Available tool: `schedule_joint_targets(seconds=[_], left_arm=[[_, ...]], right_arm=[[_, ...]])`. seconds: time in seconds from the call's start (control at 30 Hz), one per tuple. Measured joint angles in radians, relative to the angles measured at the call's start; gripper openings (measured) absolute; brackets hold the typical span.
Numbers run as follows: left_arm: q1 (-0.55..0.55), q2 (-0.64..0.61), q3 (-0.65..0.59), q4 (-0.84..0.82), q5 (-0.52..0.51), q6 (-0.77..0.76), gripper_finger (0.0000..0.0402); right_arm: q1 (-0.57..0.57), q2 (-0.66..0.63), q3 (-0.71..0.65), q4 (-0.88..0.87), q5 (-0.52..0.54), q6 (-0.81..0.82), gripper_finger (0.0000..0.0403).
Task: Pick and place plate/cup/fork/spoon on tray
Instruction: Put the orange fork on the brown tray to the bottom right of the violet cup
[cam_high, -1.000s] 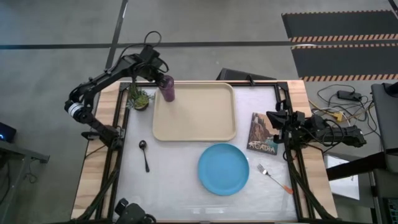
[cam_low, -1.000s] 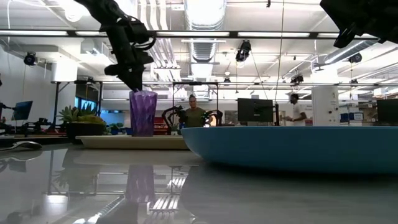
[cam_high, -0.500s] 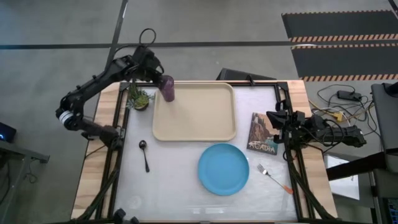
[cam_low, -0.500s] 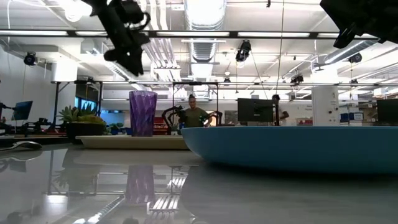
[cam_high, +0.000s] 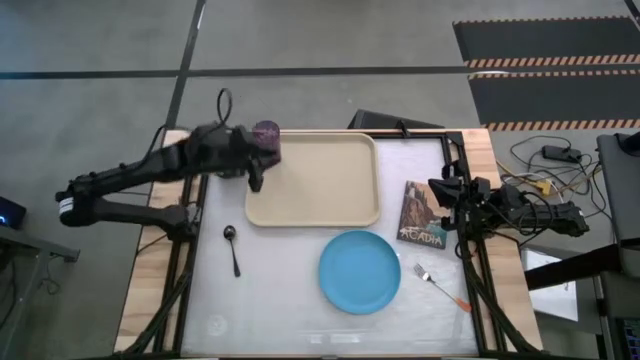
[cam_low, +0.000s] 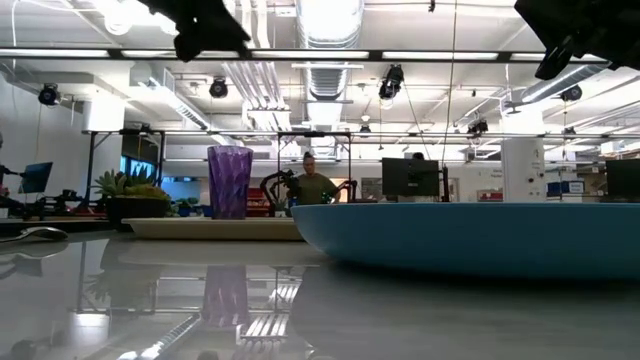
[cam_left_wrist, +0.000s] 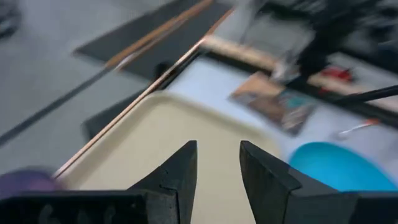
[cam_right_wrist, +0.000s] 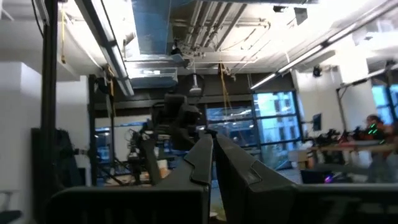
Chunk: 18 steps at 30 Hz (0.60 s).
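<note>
The purple cup (cam_high: 266, 137) stands upright on its base in the far left corner of the beige tray (cam_high: 320, 190); it also shows in the low view (cam_low: 229, 182). My left gripper (cam_high: 257, 178) hovers open and empty high above the tray's left edge, just near of the cup. The sky-blue plate (cam_high: 360, 271) lies flat on the table near of the tray. The dark spoon (cam_high: 232, 246) lies left of the plate, and the orange-handled fork (cam_high: 441, 285) right of it. My right gripper (cam_right_wrist: 212, 152) is shut and waits at the table's right edge.
A dark-covered book (cam_high: 422, 213) lies right of the tray. A small potted plant (cam_low: 125, 190) stands left of the tray; in the high view my left arm covers it. People stand in the room beyond the table.
My left gripper has left the cup's rim, risen well above it and swung toward the table's near side, turning to point across the tray. The cup has stayed upright in the tray's far left corner.
</note>
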Motion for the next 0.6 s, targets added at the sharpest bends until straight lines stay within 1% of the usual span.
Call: schedule_joint_targets(seconds=[0.1,0.2,0.3,0.47,0.6], left_arm=[[-0.091,-0.062,-0.098,0.147,0.0,-0.001,0.0103],[-0.175,-0.108,-0.183,0.278,0.0,-0.001,0.0103],[-0.235,-0.14,-0.255,0.394,0.0,0.0,0.0103],[-0.272,-0.173,-0.341,0.498,-0.002,0.002,0.0103],[-0.272,-0.192,-0.383,0.514,-0.006,0.005,0.0103]], right_arm=[[0.0,0.015,0.0,-0.013,-0.008,0.053,0.0009],[0.002,0.042,0.0,-0.026,-0.049,0.114,0.0009],[0.003,0.086,0.0,-0.014,-0.062,0.193,0.0009],[0.019,0.189,0.0,0.037,-0.062,0.285,0.0009],[0.053,0.28,0.0,0.118,-0.059,0.317,0.0009]])
